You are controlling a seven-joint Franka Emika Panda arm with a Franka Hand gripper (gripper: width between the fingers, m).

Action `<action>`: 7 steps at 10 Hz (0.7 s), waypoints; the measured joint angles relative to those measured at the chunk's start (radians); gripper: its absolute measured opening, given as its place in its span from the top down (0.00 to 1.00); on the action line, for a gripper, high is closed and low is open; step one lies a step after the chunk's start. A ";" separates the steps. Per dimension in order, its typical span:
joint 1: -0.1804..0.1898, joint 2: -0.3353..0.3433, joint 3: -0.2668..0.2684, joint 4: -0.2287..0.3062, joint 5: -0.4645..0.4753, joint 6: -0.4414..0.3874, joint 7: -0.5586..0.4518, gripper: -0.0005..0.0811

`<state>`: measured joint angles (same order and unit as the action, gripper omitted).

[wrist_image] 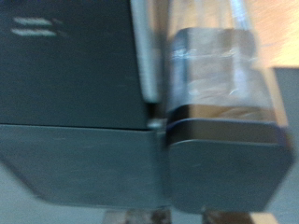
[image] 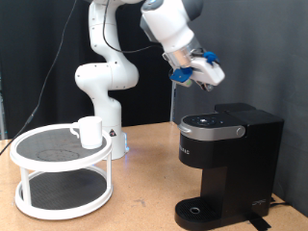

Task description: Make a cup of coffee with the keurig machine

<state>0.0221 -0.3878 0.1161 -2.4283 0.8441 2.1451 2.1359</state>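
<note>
The black keurig machine (image: 228, 164) stands on the wooden table at the exterior view's right, lid down, with a silver-ringed top panel and a round drip base. The white cup (image: 89, 132) sits on the top tier of a white round stand at the exterior view's left. My gripper (image: 195, 79) hangs in the air above the machine's top, clear of it; nothing shows between its fingers. The wrist view is blurred and shows the machine's black body (wrist_image: 75, 75) and its clear water tank (wrist_image: 217, 79) from above; the fingertips just show at the bottom edge there.
A white two-tier round stand (image: 62, 168) with dark mesh shelves stands at the exterior view's left. The arm's white base (image: 104, 91) is behind it. A dark curtain forms the backdrop. Bare wooden table (image: 144, 197) lies between stand and machine.
</note>
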 joint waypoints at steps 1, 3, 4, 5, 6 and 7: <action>0.000 -0.043 0.001 -0.050 0.064 0.088 0.005 0.99; -0.001 -0.129 -0.012 -0.125 0.123 0.140 -0.004 0.99; -0.001 -0.127 -0.012 -0.125 0.115 0.136 -0.004 0.99; -0.001 -0.124 -0.012 -0.126 0.114 0.130 -0.007 0.99; -0.002 -0.125 -0.013 -0.134 0.119 0.139 -0.007 0.99; -0.014 -0.132 -0.015 -0.152 0.120 0.151 0.003 0.99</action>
<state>0.0077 -0.5197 0.1006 -2.5806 0.9636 2.2964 2.1389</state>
